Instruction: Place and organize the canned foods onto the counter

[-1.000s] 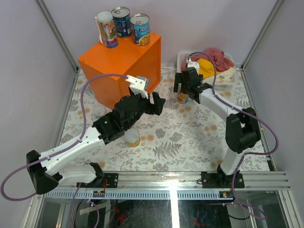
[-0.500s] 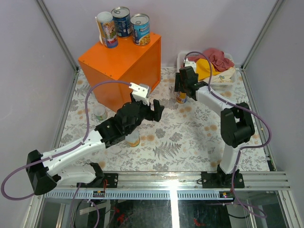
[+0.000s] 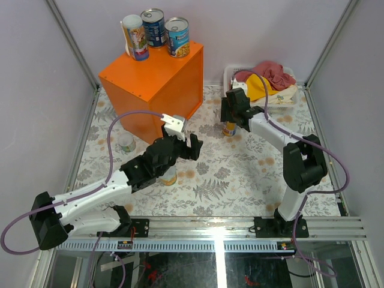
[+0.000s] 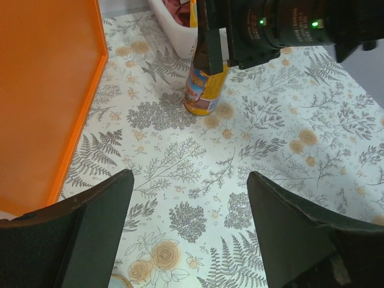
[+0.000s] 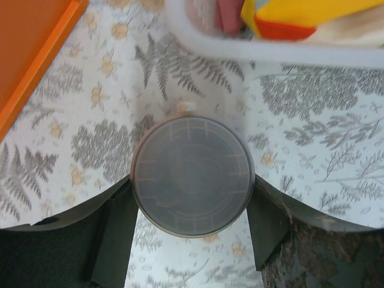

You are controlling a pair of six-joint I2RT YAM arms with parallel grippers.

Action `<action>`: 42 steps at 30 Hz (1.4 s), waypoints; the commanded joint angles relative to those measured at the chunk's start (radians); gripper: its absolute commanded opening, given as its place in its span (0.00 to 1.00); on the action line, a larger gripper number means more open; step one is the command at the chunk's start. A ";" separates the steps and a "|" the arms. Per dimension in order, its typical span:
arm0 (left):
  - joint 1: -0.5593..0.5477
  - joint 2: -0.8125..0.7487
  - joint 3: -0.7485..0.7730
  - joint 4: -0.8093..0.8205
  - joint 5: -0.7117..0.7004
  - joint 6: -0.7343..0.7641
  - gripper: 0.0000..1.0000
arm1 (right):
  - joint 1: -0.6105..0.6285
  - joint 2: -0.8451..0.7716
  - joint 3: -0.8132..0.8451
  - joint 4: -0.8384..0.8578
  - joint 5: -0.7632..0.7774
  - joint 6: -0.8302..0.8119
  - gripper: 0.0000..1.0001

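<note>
Yellow can (image 5: 192, 183) is being clenched by right gripper (image 5: 191, 237), left gripper (image 4: 192, 222) being held open; lift to counter (image 3: 150, 75) is being called for.

Bright orange counter (image 3: 153, 78) carries blue-labelled cans (image 3: 153, 27) with silver tops and a multicoloured tube (image 3: 135, 37). The tabletop (image 3: 240, 174) is white, printed with grey ferns and pale orange flowers. A yellow-labelled tube can (image 4: 206, 90) wears a translucent grey lid. Red and yellow cloths (image 3: 273, 75) fill a white basket (image 5: 204, 42). Purple cables (image 3: 110, 141) trail from white-and-black arms (image 3: 90, 195).
</note>
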 commanded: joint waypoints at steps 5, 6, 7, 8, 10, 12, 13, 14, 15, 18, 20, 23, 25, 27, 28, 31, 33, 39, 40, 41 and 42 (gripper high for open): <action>-0.010 -0.045 -0.105 0.176 -0.013 -0.011 0.77 | 0.141 -0.204 -0.036 -0.043 0.032 0.059 0.18; -0.012 -0.049 -0.115 0.189 -0.013 -0.012 0.77 | 0.158 -0.218 -0.047 -0.046 0.037 0.071 0.18; -0.015 -0.052 -0.128 0.199 -0.015 -0.012 0.77 | 0.175 -0.232 -0.058 -0.047 0.044 0.083 0.19; -0.018 -0.056 -0.142 0.209 -0.019 -0.013 0.77 | 0.194 -0.243 -0.067 -0.049 0.051 0.093 0.19; -0.025 -0.065 -0.166 0.225 -0.027 -0.015 0.77 | 0.232 -0.257 -0.079 -0.054 0.069 0.112 0.18; -0.033 -0.082 -0.197 0.246 -0.039 -0.019 0.77 | 0.270 -0.260 -0.085 -0.058 0.085 0.123 0.19; -0.038 -0.091 -0.215 0.259 -0.044 -0.021 0.77 | 0.294 -0.259 -0.087 -0.059 0.095 0.126 0.19; -0.043 -0.102 -0.233 0.272 -0.053 -0.023 0.76 | 0.311 -0.256 -0.090 -0.059 0.106 0.132 0.19; -0.050 -0.111 -0.252 0.284 -0.064 -0.023 0.76 | 0.325 -0.253 -0.093 -0.060 0.114 0.139 0.20; -0.066 -0.143 -0.306 0.315 -0.104 -0.023 0.76 | 0.355 -0.250 -0.110 -0.039 0.114 0.159 0.22; -0.078 -0.165 -0.346 0.341 -0.138 -0.025 0.76 | 0.367 -0.246 -0.124 -0.025 0.116 0.176 0.23; -0.086 -0.191 -0.407 0.378 -0.176 -0.034 0.76 | 0.387 -0.239 -0.134 -0.020 0.119 0.185 0.28; -0.090 -0.200 -0.426 0.384 -0.198 -0.039 0.77 | 0.395 -0.233 -0.143 -0.018 0.121 0.188 0.33; -0.095 -0.199 -0.437 0.384 -0.206 -0.042 0.77 | 0.400 -0.229 -0.155 -0.011 0.121 0.191 0.38; -0.098 -0.197 -0.439 0.386 -0.210 -0.043 0.77 | 0.401 -0.229 -0.160 -0.007 0.118 0.191 0.40; -0.109 -0.193 -0.451 0.395 -0.227 -0.047 0.77 | 0.408 -0.228 -0.170 -0.004 0.113 0.191 0.51; -0.113 -0.190 -0.456 0.400 -0.232 -0.052 0.78 | 0.412 -0.231 -0.175 -0.005 0.110 0.190 0.61; -0.123 -0.181 -0.461 0.400 -0.242 -0.074 0.78 | 0.419 -0.249 -0.183 -0.016 0.107 0.188 0.84; -0.125 -0.181 -0.461 0.398 -0.243 -0.077 0.79 | 0.419 -0.252 -0.183 -0.019 0.106 0.188 0.86; -0.127 -0.180 -0.462 0.398 -0.246 -0.082 0.79 | 0.419 -0.253 -0.183 -0.022 0.104 0.188 0.87; -0.129 -0.179 -0.463 0.398 -0.248 -0.084 0.79 | 0.420 -0.257 -0.183 -0.025 0.103 0.188 0.90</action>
